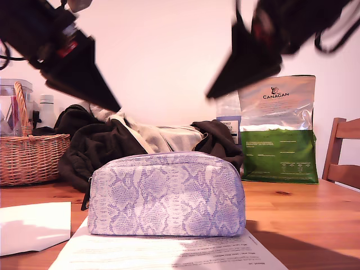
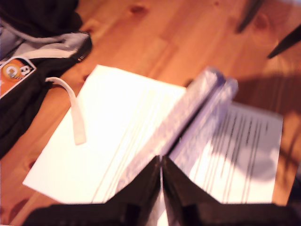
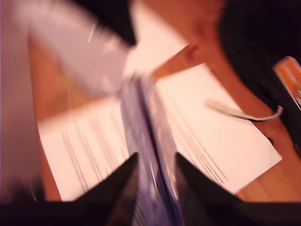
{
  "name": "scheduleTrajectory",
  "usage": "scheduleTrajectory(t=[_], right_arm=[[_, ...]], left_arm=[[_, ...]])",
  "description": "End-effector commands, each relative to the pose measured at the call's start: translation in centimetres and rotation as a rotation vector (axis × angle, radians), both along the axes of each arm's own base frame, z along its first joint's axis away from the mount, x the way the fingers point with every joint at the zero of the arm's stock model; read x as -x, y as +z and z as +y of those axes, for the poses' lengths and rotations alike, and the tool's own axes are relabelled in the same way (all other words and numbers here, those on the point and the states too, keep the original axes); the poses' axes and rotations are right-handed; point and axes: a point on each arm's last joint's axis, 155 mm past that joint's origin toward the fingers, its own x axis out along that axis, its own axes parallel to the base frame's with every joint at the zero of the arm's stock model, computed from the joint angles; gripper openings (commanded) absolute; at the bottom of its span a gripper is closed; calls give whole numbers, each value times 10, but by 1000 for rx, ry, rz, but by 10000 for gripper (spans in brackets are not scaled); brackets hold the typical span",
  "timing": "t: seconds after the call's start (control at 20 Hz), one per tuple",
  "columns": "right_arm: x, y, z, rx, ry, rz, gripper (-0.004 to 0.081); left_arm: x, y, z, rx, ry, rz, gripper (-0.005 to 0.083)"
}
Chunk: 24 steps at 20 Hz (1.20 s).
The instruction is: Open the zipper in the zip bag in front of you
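My first pincer [image 2: 161, 165] hangs clenched, its black fingers pressed together above the ridge of the soft lavender-and-white snakeskin-print zip bag [image 2: 188, 117]; my second pincer [image 3: 155, 165] hangs released, fingers apart, over the same ridge — that view is blurred. The bag [image 1: 166, 194] stands upright on a printed white paper sheet [image 1: 169, 253] on the wooden surface [image 1: 304, 225]. The zipper's narrow black pull tab [image 1: 86, 199] hangs at the bag's end toward the exterior view's left. Behind lie dark clothes [image 1: 95, 146], a wicker basket [image 1: 31, 157] and a green-and-silver foil bag [image 1: 278, 135].
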Motion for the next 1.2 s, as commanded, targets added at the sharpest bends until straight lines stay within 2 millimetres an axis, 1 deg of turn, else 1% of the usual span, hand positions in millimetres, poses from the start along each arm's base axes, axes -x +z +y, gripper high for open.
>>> scheduleTrajectory(t=[0.0,0.1,0.2,0.25,0.3,0.4,0.55,0.6,0.7,0.8,0.85,0.9,0.95,1.0,1.05,1.15], right_arm=[[-19,7,-5,-36,-134,6,-13],[-39,12,-16,-66,-274,-22,-13],[-52,19,-28,-141,-396,-65,-13],[-52,19,-35,-172,-436,-82,-13],[-50,16,-42,-186,-468,-93,-13],[-42,16,-64,-238,-551,-131,-13],[-21,18,-93,-357,-623,-183,-13],[-12,18,-100,-385,-634,-197,-13],[5,20,-109,-434,-616,-229,-13],[19,27,-117,-460,-604,-248,-13],[27,33,-120,-480,-592,-258,-13],[33,35,-123,-487,-588,-259,-13],[37,32,-126,-478,-591,-253,-13],[41,35,-129,-485,-592,-260,-13],[42,34,-132,-482,-602,-263,-13],[44,26,-135,-455,-609,-244,-13]], left_arm=[[-6,11,-3,46,25,-28,-19],[-16,20,-3,71,52,-68,-19],[-24,22,3,90,91,-91,-19],[-25,21,7,114,116,-89,-19],[-24,21,13,130,134,-97,-19],[-18,24,30,170,182,-132,-19],[-3,31,60,239,270,-189,-19],[2,34,70,258,298,-212,-19],[16,38,83,303,331,-248,-19],[33,42,91,343,351,-248,-19],[41,45,94,345,350,-258,-19],[46,51,96,353,352,-276,-19],[50,56,99,362,356,-296,-19],[53,58,101,365,359,-305,-19],[54,59,103,363,369,-311,-19],[58,57,105,360,369,-304,-19]])
